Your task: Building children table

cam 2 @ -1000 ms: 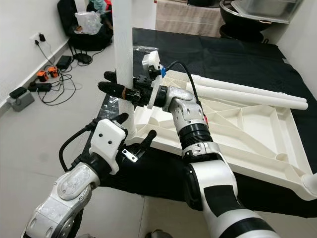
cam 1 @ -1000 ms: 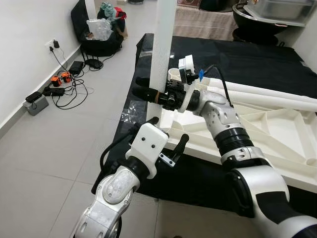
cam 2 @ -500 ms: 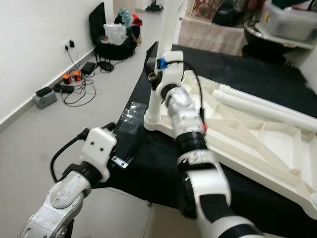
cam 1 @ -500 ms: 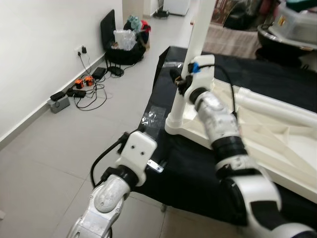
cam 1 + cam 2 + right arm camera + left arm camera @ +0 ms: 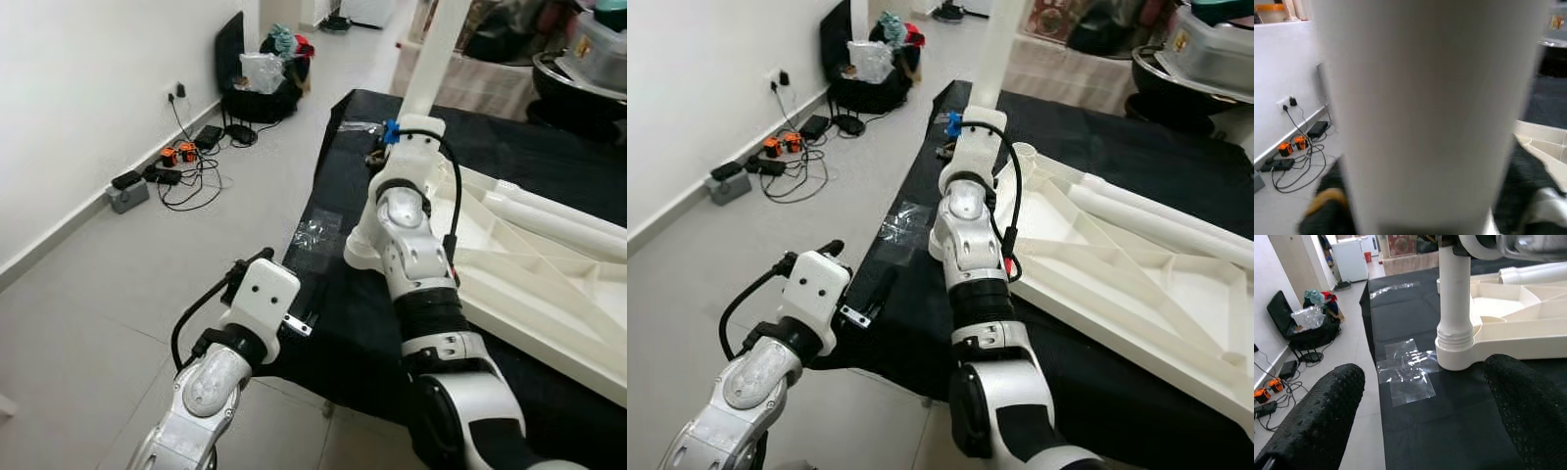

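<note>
Leg [image 5: 1454,298] stood upright in tabletop [image 5: 549,284] corner socket, our right hand [image 5: 1415,215] clamped round it, left hand [image 5: 1420,416] fingers apart, just below.

Upright white leg [image 5: 1454,308] stands in the corner socket of the overturned tabletop [image 5: 549,284]; we see the right pincer [image 5: 375,154] clasped around it. Left pincer [image 5: 1420,416] is spread wide just short of that corner, with bare black cloth [image 5: 1415,318] and clear tape [image 5: 1406,369] between. Two loose legs [image 5: 1156,220] lie across the tabletop's far side. Cables [image 5: 181,166] clutter the floor by the wall.
</note>
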Robot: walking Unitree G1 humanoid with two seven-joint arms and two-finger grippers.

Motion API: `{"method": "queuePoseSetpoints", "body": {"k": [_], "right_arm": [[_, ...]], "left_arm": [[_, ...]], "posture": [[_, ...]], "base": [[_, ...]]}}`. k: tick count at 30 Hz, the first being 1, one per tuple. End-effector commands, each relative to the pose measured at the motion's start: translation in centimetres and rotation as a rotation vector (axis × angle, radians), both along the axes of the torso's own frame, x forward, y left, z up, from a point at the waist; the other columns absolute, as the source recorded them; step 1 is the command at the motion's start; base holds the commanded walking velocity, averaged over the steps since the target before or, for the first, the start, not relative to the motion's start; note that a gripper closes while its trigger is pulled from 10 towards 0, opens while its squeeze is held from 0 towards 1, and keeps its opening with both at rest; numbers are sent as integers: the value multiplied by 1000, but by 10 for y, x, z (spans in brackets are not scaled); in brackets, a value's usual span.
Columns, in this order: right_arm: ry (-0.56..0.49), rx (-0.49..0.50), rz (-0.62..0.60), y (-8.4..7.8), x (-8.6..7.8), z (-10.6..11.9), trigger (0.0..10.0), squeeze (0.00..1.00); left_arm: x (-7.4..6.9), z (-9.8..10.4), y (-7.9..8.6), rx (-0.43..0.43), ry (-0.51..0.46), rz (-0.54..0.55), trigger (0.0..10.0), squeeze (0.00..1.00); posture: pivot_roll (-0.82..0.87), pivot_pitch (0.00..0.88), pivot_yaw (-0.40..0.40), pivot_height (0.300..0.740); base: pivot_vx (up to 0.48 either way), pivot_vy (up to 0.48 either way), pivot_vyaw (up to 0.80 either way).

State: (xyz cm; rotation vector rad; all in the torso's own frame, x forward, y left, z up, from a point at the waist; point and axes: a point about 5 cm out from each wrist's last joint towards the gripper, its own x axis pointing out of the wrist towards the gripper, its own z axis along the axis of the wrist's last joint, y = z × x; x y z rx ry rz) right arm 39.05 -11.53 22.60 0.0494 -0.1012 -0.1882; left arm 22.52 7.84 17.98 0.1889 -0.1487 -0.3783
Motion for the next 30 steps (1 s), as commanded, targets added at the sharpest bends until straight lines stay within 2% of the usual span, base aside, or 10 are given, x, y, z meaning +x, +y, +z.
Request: {"method": "queuePoseSetpoints", "body": {"k": [1, 2, 3, 12, 16, 17, 21, 23, 24, 30], "right_arm": [[8, -9, -37, -15, 0, -6, 10000, 1000], [2, -16, -40, -17, 0, -5, 10000, 1000], [-8, -29, -18, -18, 0, -4, 10000, 0], [3, -87, 230, -23, -1, -20, 10000, 0], [43, -89, 532, -26, -5, -37, 10000, 0], [70, -148, 675, -29, -7, -42, 10000, 0], [80, -188, 698, -30, -7, -43, 10000, 0], [136, -254, 856, -25, -10, -50, 10000, 0], [164, -243, 962, -21, -14, -54, 10000, 0], [174, -168, 1163, -16, -23, -54, 10000, 0]], "left_arm": [[-1, 0, -2, 0, -5, -6, 10000, 0], [-1, 0, -2, -1, -6, -7, 10000, 0], [-1, 0, -3, -2, -6, -8, 10000, 0], [-1, 0, -4, -8, -7, -14, 10000, 0], [-1, 1, -5, -10, -11, -18, 10000, 0], [0, 2, -6, -14, -14, -25, 10000, 0], [0, 3, -7, -16, -16, -27, 10000, 0], [0, 5, -8, -17, -23, -31, 10000, 0], [0, 5, -7, -16, -26, -29, 10000, 0], [0, 6, -4, -11, -29, -20, 10000, 0]], "posture": [[75, 84, -101, 740], [74, 85, -103, 740], [73, 87, -102, 740], [69, 88, -102, 740], [68, 88, -101, 740], [62, 88, -96, 740], [62, 88, -96, 740], [73, 85, -102, 740], [80, 84, -103, 740], [85, 83, -102, 740]], "base": [[0, 0, 0], [0, 0, 0], [0, 0, 0], [0, 0, 0], [0, 0, 0], [0, 0, 0], [0, 0, 0], [0, 0, 0], [0, 0, 0], [0, 0, 0]]}}
